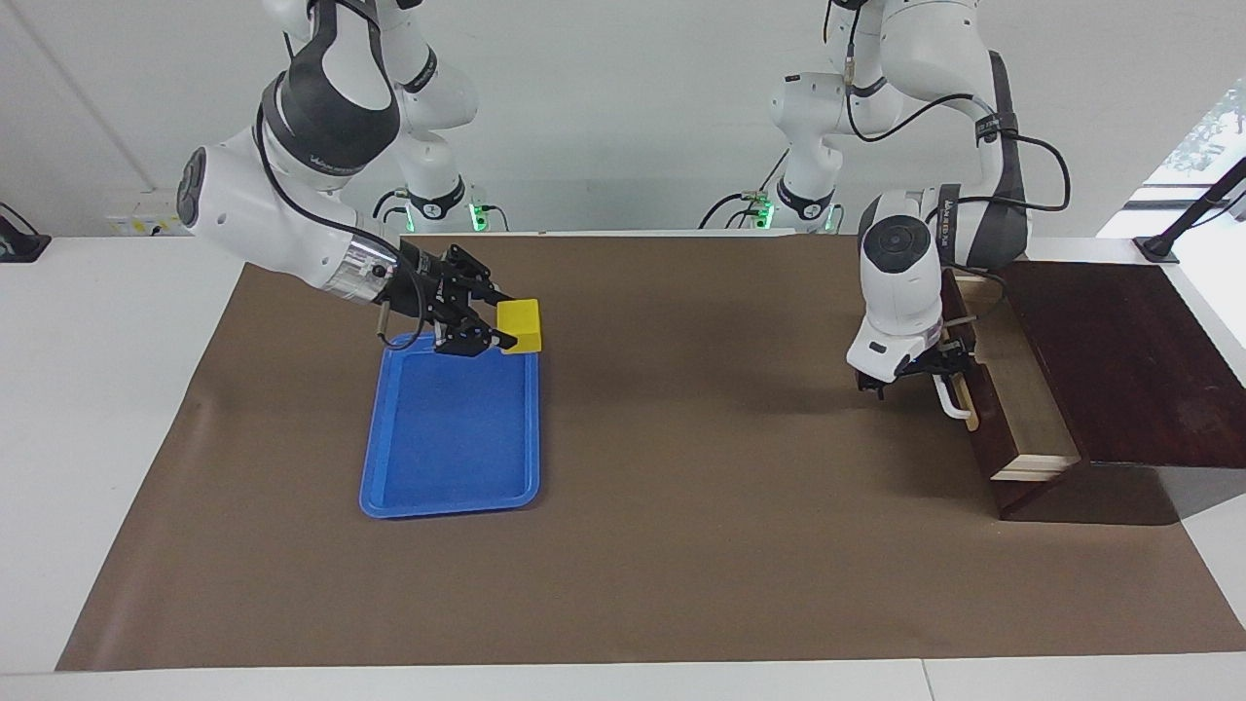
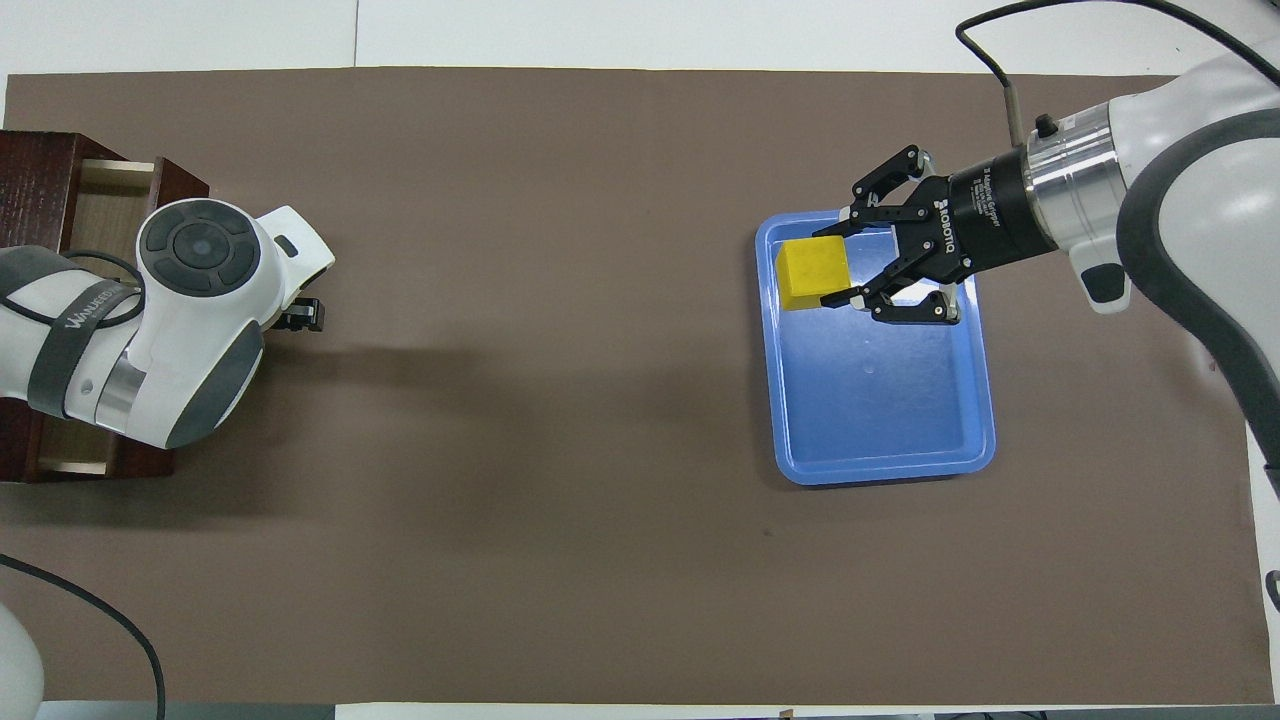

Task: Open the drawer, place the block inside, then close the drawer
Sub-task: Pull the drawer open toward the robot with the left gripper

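The right claw [image 1: 498, 326] holds the block [image 1: 519, 325], its fingers closed on two sides of the cube. In the facing view the block is raised above the surface [image 1: 681, 467], over the tray [image 1: 448, 438] edge nearest the robots. The overhead view shows the same block [image 2: 814, 273] over the tray [image 2: 880, 400] corner nearest the left arm's end and farthest from the robots. That offset comes from the block's height, which only the facing view makes plain. The overhead view shows both fingers [image 2: 845, 297] of the right claw [image 2: 850, 262] against the block.

The drawer [image 1: 1012, 399] stands at the left arm's end of the surface, pulled out of its box [image 1: 1119, 360]. The facing view shows its pale interior and the white handle [image 1: 952, 399] on the drawer front. In the overhead view the left arm covers most of the drawer [image 2: 110, 200], and the handle is hidden.

The left claw [image 1: 934, 365] sits at the handle, at its end nearer the robots. The facing view shows the black fingers right at the bar, but whether they grip it cannot be told. In the overhead view only one dark tip of the left claw [image 2: 300, 317] shows past the wrist housing.
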